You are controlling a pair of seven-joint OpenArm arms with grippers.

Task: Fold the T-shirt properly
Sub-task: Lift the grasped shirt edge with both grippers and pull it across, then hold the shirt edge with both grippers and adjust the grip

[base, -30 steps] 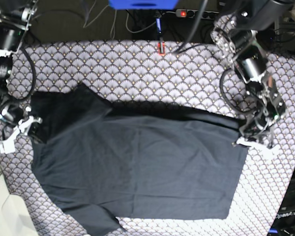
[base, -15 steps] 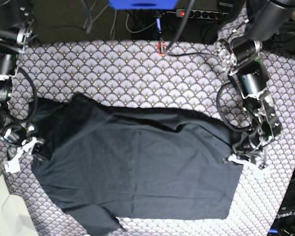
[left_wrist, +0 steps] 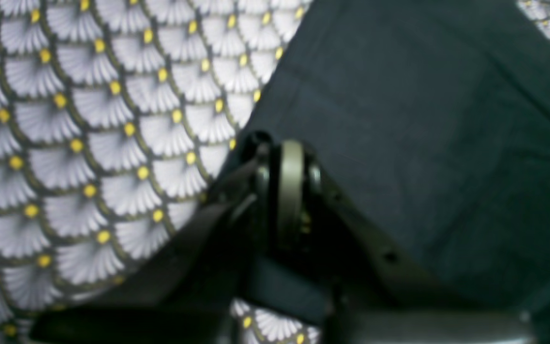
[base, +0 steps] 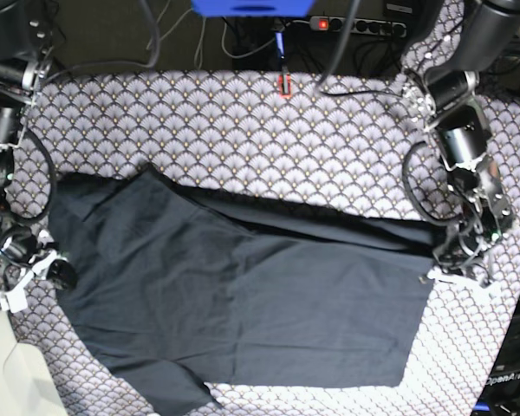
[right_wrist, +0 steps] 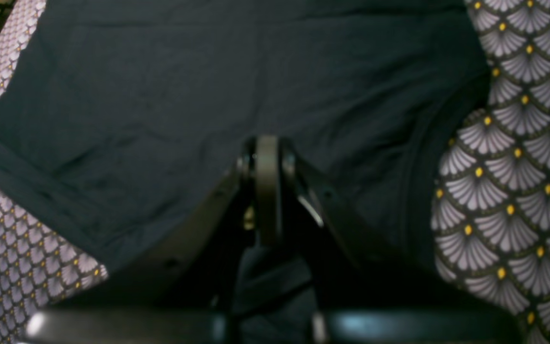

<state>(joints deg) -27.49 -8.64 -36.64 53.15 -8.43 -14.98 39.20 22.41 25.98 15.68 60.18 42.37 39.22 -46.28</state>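
The dark T-shirt (base: 243, 295) lies spread across the scallop-patterned tablecloth (base: 243, 130), with a sleeve (base: 178, 390) at the front left. A folded-over upper layer runs between the two grippers. My left gripper (base: 451, 264) is at the shirt's right edge, and in the left wrist view the gripper (left_wrist: 288, 153) is shut on the T-shirt's (left_wrist: 423, 119) edge. At the shirt's left edge, my right gripper (base: 54, 267) is also shut. The right wrist view shows this gripper (right_wrist: 267, 148) above the T-shirt (right_wrist: 160, 95).
A small red object (base: 283, 84) lies at the cloth's back edge, with a power strip (base: 355, 24) and cables behind it. The table's left front corner (base: 26, 347) drops off to a pale floor.
Both grippers have moved toward the table's front edge, staying shut. The left gripper has also shifted outward to the right.
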